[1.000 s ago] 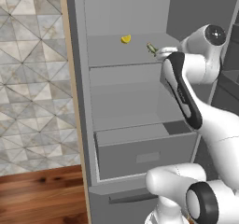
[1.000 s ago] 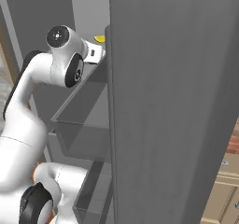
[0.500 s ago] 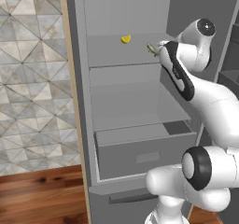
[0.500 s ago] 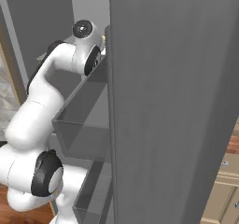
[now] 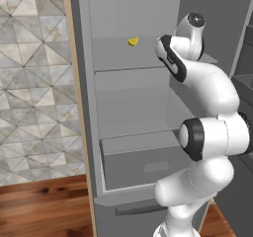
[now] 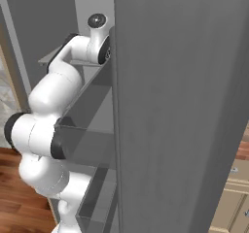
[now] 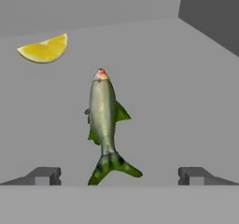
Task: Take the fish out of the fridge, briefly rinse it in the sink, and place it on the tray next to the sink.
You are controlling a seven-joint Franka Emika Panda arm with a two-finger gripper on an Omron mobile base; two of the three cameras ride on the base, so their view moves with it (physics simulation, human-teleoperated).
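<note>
Left base view: arm is covering the right part of the upper shelf; fish and pincer are lying behind it, unseen. Right base view: fridge door is blocking most of the interior; the arm's far end is passing behind its edge. Hand view: pincer tips are being cut by the bottom; fish tail is reaching that cut-off.

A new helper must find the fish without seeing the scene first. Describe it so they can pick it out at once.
Look into the open grey fridge, on its upper shelf, where the gripper hangs open over two small things. The fish lies between the fingertips: slender, olive-green, tapered, with a forked tail and a reddish tip. Its neighbour, the yellow wedge, is short, bright and curved.
</note>
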